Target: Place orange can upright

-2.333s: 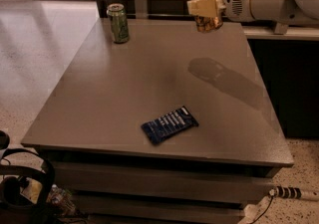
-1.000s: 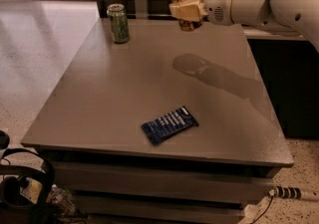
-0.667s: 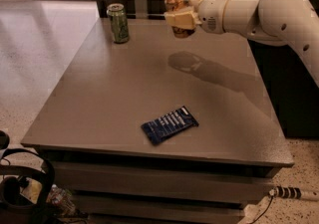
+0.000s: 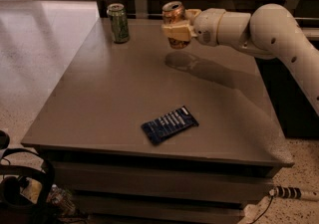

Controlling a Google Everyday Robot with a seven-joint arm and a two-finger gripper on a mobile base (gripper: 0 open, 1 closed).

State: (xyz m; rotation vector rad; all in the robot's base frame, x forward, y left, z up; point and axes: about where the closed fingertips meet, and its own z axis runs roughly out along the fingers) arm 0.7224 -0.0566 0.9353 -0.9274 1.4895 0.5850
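My tool (image 4: 175,30): held in the air over the far part of the table (image 4: 99,98), right of its middle, clamped around a can.
Orange can (image 4: 173,10): in my tool's grip, off the table, roughly upright with a slight tilt. Its silver top shows above my fingers and its lower end just below them. The middle of the body is covered by the tool, so I cannot read its markings.
My arm (image 4: 269,29): white, coming in from the right. Its upper stretch is cut off by the right edge.
Shadow (image 4: 182,61): a dark patch on the table under the can (apart from it, no contact).
Green can (image 4: 118,23): upright near the far left corner of the table, well apart from my tool.
Blue packet (image 4: 170,124): flat on the table toward the near edge. Its print is too small to make out.
Lower left corner: dark gear and cables on the floor, partly cut off, hard to tell what they are.
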